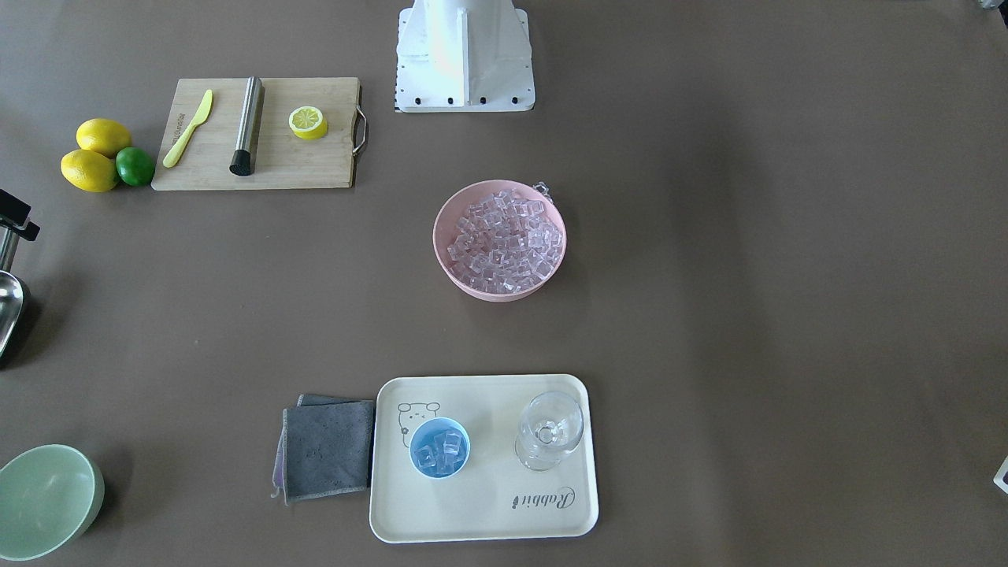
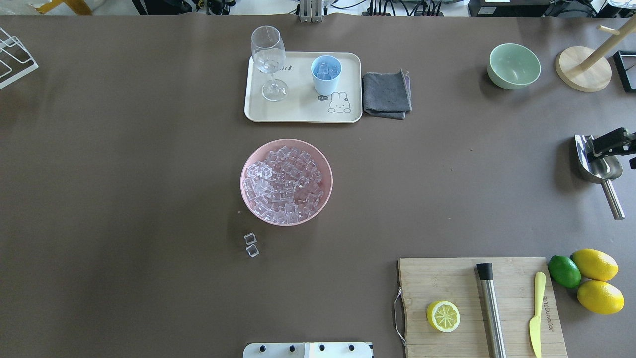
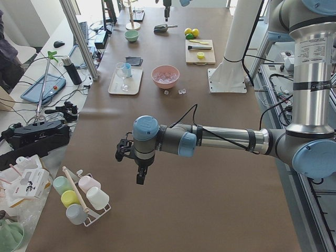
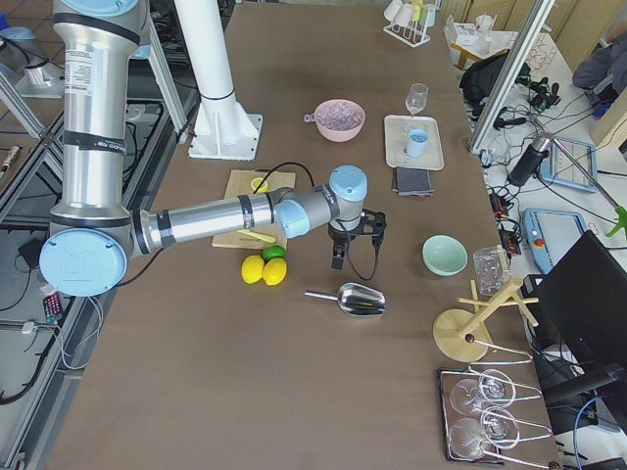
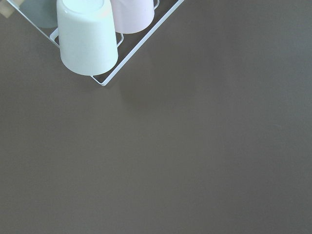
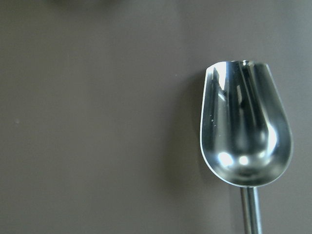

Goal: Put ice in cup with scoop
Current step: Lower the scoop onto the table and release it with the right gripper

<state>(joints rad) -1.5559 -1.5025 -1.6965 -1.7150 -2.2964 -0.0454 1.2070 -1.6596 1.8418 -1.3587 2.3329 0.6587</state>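
Observation:
The silver scoop (image 2: 598, 169) lies empty on the table at the far right, its handle toward the robot; it also shows in the right wrist view (image 6: 246, 141). My right gripper (image 2: 621, 149) hovers just over the trough, open and holding nothing. The light-blue cup (image 2: 326, 74) stands on the cream tray (image 2: 298, 113) with a few ice cubes in it. The pink bowl (image 2: 248, 199) mid-table is full of ice (image 2: 285, 181). Two loose cubes (image 2: 251, 244) lie near it. My left gripper (image 3: 134, 168) hangs over the table's far left end; I cannot tell if it is open.
A stemmed glass (image 2: 270, 59) stands on the tray, a grey cloth (image 2: 386, 93) beside it. A green bowl (image 2: 514, 65) and a wooden stand (image 2: 584, 74) are beyond the scoop. A cutting board (image 2: 462, 278), lemons (image 2: 596, 281) and a lime are near it. A rack of cups (image 5: 87, 39) is by the left gripper.

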